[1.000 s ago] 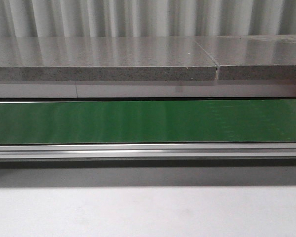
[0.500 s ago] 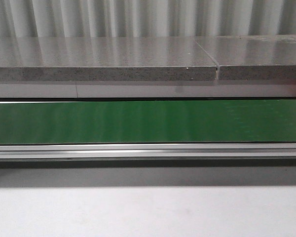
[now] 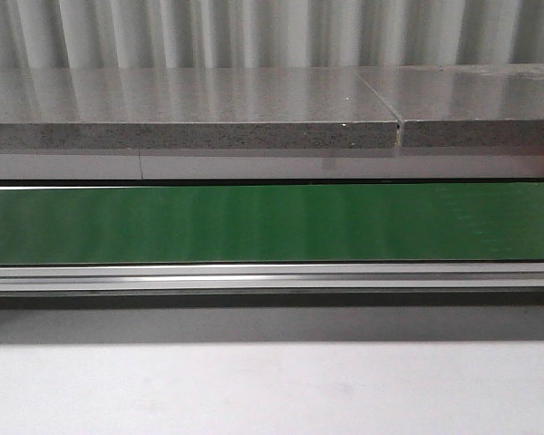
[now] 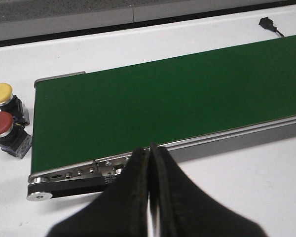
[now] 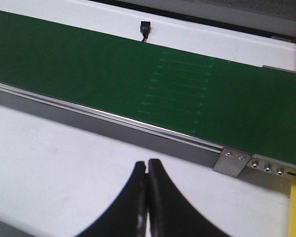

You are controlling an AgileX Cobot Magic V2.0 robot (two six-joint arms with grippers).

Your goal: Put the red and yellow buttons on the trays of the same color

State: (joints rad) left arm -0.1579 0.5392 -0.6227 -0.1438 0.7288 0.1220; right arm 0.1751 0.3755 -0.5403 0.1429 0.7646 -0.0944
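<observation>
While both buttons, yellow button [image 4: 1, 94] and red button [image 4: 2, 124], sit close together, the left gripper [image 4: 149, 153] is closed empty.

No legible text, labels or numbers in any view. Conveyor belt [image 3: 272, 222] surface faintly marked. Buttons carry no readable print.

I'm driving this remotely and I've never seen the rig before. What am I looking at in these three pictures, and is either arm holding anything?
A two-armed robot faces a green conveyor belt. The front view looks forward over the white table; neither arm shows there. The other two come from wrist cameras. The left gripper is shut and empty; past the belt's end stand a yellow button and a red button, side by side. The right gripper is shut and empty too, above the table. No whole tray is visible.
</observation>
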